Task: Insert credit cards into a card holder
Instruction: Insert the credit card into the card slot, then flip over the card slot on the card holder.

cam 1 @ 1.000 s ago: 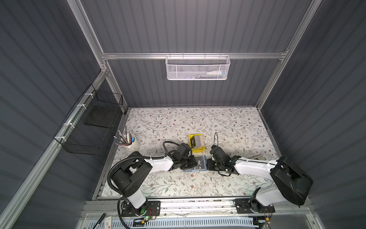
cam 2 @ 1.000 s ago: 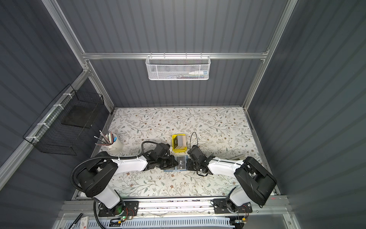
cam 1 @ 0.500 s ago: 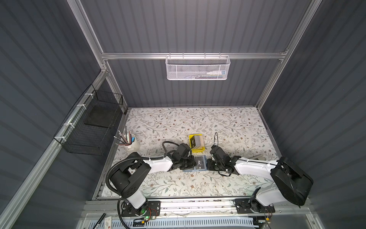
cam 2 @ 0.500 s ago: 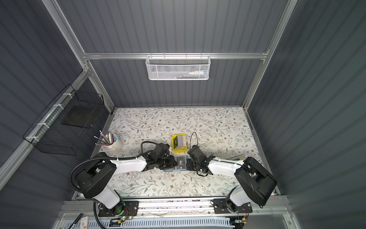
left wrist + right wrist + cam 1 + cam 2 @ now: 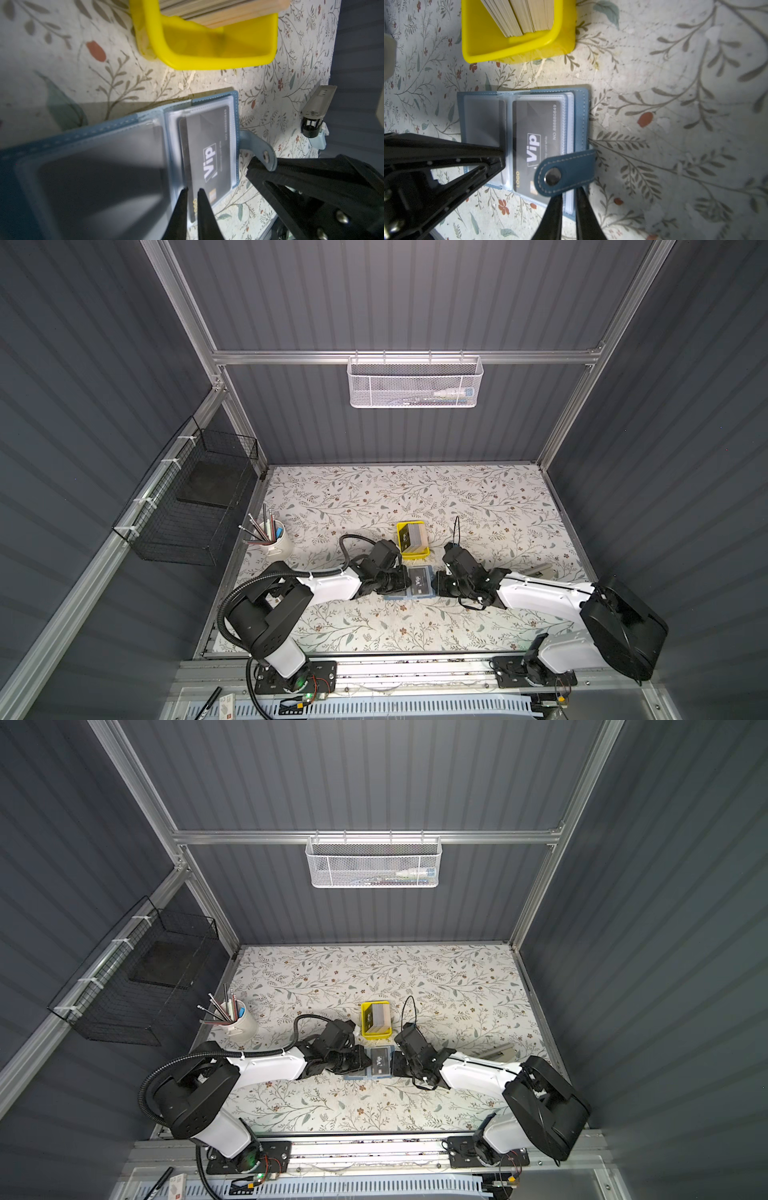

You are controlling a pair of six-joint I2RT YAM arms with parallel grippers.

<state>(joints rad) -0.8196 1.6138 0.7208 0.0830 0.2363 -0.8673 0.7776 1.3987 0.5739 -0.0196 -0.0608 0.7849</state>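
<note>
While the left hand (image 5: 192, 189) pinches the likely stiff, slick card (image 5: 207, 145) edgewise, the right hand (image 5: 568, 194) pinches the holder's (image 5: 580, 116) soft strap (image 5: 564, 172).

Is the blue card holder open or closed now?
Open. The card holder lies spread, clear sleeves and a VIP card showing, snap tab unfastened.

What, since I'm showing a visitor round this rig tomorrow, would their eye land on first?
Probably the open blue card holder at the front middle of the flowered table, with a black VIP card in its clear sleeve. The left tool nips the card's edge, and the right tool is at the snap strap. Just behind it sits a bright yellow tray holding a stack of cards.
</note>
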